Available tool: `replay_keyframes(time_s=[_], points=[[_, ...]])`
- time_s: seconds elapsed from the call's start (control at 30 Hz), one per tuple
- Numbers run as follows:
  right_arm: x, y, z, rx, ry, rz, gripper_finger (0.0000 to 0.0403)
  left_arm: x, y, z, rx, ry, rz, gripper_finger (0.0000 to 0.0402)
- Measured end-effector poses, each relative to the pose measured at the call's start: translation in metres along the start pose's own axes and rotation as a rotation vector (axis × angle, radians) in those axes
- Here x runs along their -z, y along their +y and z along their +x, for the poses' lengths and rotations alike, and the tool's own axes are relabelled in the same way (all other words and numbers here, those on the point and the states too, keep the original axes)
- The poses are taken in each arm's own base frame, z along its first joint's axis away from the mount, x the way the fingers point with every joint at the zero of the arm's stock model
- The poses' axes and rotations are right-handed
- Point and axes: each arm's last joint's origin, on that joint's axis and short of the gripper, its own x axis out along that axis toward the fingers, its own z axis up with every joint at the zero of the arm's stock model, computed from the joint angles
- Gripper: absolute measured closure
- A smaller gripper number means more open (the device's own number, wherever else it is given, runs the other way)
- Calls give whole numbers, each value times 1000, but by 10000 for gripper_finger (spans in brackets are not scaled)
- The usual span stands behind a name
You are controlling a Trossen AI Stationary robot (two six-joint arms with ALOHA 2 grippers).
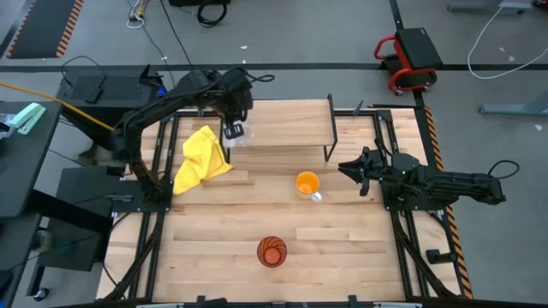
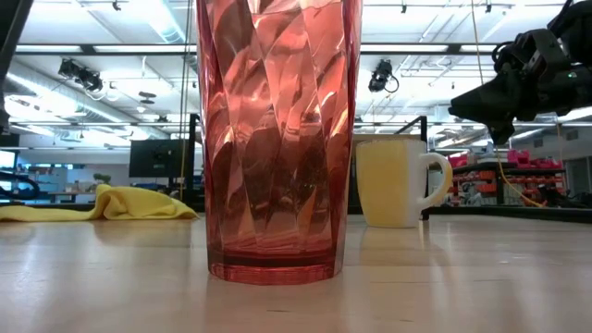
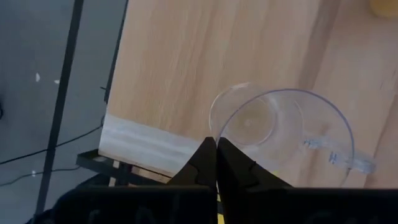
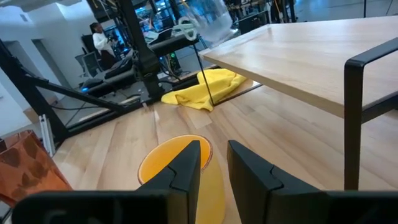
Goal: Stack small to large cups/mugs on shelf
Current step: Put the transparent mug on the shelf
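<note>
My left gripper point(image 3: 216, 142) is shut on the small clear glass cup point(image 3: 283, 134), which has a clear handle, over the shelf's point(image 1: 287, 128) pale end strip point(image 3: 143, 142). In the high view this gripper point(image 1: 233, 130) is at the shelf's left end. The orange mug point(image 1: 307, 184) stands upright on the table in front of the shelf, its white handle toward the near right. My right gripper point(image 4: 214, 160) is open and hovers just right of the mug point(image 4: 174, 165), touching nothing. The red tumbler point(image 1: 271, 251) stands upright near the table's near edge and fills the low view point(image 2: 277, 139). My left gripper pinches the clear cup's rim point(image 3: 219, 132) between its two fingers, on the side opposite the handle point(image 3: 348, 163). The fingers come from above, slanting down. The cup hangs tilted below them, and in the right wrist view point(image 4: 208, 22) it appears lifted just clear of the shelf board.
A crumpled yellow cloth point(image 1: 201, 158) lies on the table left of the shelf, below my left arm. The shelf's black legs point(image 1: 329, 141) stand at the board's left and right ends. Bare wood stretches between mug and tumbler. A person point(image 4: 99, 38) is far off in the room.
</note>
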Motion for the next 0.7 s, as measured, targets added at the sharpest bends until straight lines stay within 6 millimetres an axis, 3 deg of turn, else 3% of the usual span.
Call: replay_keyframes(time_s=[0.13, 0.4, 0.7], points=[[0, 0, 0, 5, 1, 0, 315, -2, 11, 14, -7, 21, -1, 395], [0, 0, 0, 5, 1, -15, 315, 5, 35, 19, -36, 23, -43, 395], [0, 0, 0, 13, -1, -23, 315, 3, 37, 19, -8, -26, -26, 395]])
